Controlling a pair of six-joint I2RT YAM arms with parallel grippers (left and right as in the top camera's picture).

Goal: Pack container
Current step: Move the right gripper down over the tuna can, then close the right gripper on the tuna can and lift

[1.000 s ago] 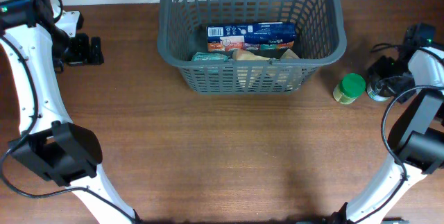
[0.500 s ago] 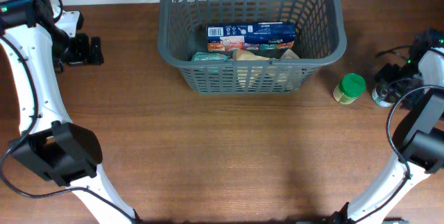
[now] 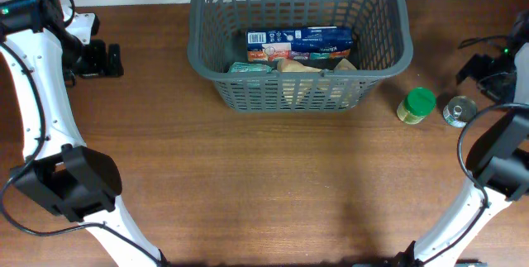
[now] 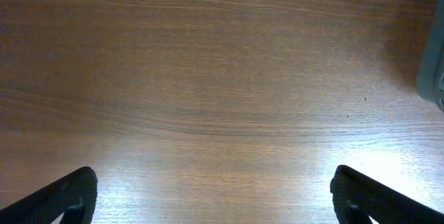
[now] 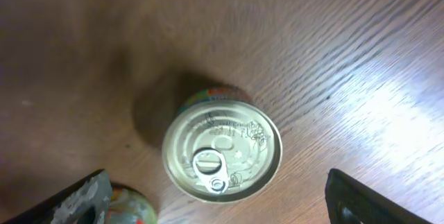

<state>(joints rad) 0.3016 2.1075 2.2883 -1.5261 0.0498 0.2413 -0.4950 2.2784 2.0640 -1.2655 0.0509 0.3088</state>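
Basket (image 3: 289, 93): it sits between your two claws, off to the left of the right claw (image 3: 488, 70) and beyond the jar (image 3: 417, 104). Inside lie a blue-and-white box (image 3: 299, 42), a green packet (image 3: 250, 67) and a tan item (image 3: 297, 66).

Right claw (image 5: 218, 207): jaws spread wide, holding nothing. The can (image 5: 222, 151) stands upright under the gap, pull-tab up, touching neither finger. The jar is just beside the can.

Left claw (image 3: 103, 59): jaws also wide apart and empty over bare table (image 4: 208, 78), well clear of the basket.

Change since a second ago: your right claw was down over the can, hiding most of it. It has now drawn back, and the can (image 3: 457, 111) shows whole. Left claw and basket load are unchanged.

Hard to see: the lattice wall masks the lower items, so you cannot tell what the tan item is. The right arm is cut off at the overhead frame edge. Only a sliver of the jar (image 5: 132, 210) shows in the wrist view.
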